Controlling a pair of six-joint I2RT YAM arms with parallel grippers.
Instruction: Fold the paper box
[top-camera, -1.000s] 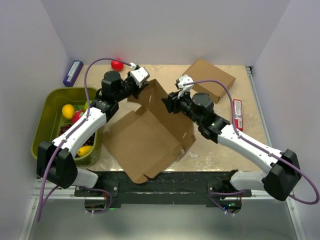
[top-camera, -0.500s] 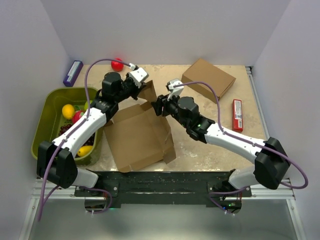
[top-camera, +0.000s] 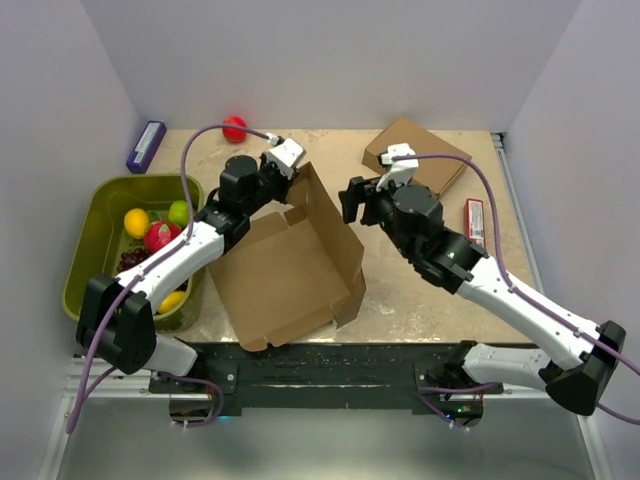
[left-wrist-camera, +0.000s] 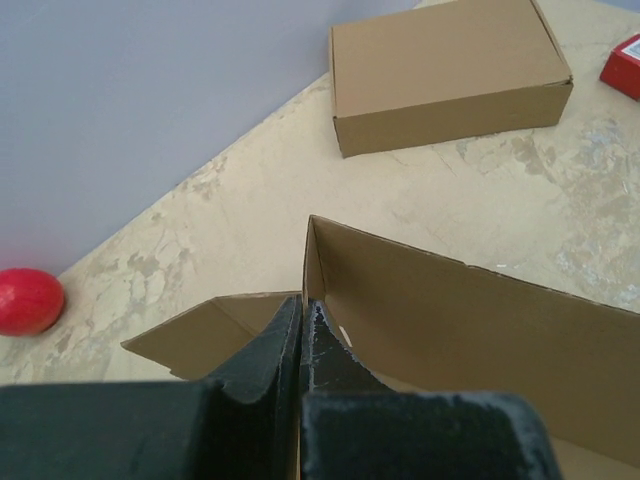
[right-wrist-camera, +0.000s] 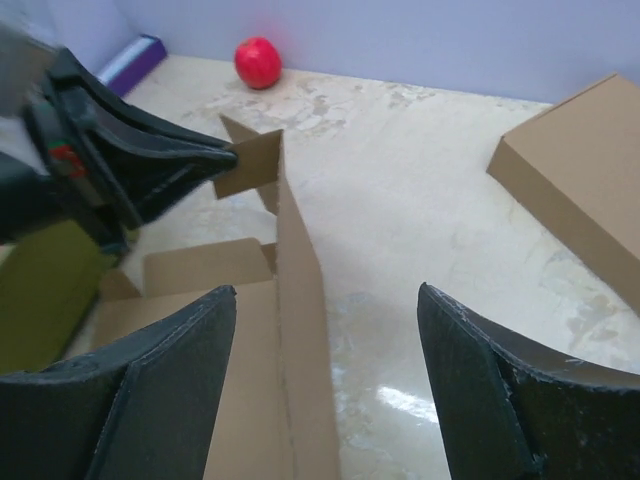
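The left end effector (left-wrist-camera: 301, 305) is clamped tight on a thin edge of the paper box (top-camera: 290, 270), its two dark fingers pressed together over the cardboard. From the right wrist view, those fingers pinch a small corner flap at the far end of a raised wall. The right end effector (right-wrist-camera: 325, 292) stands wide open and holds nothing, its fingers to the right of that upright wall without touching it.

The box is only half formed. A wide base panel lies on the table (top-camera: 400, 300) near the front edge, between the two arms, with one long wall standing up along its right side.

Behind the right arm, toward the back of the table, sits a second brown carton (top-camera: 440, 160), fully closed and apart from the sheet. A red ball (top-camera: 235, 128) rests by the back wall and a purple box (top-camera: 146, 146) lies at the far left. A green bin (top-camera: 82, 245) of fruit sits beside the left arm, and a red packet (top-camera: 476, 222) lies on the right.
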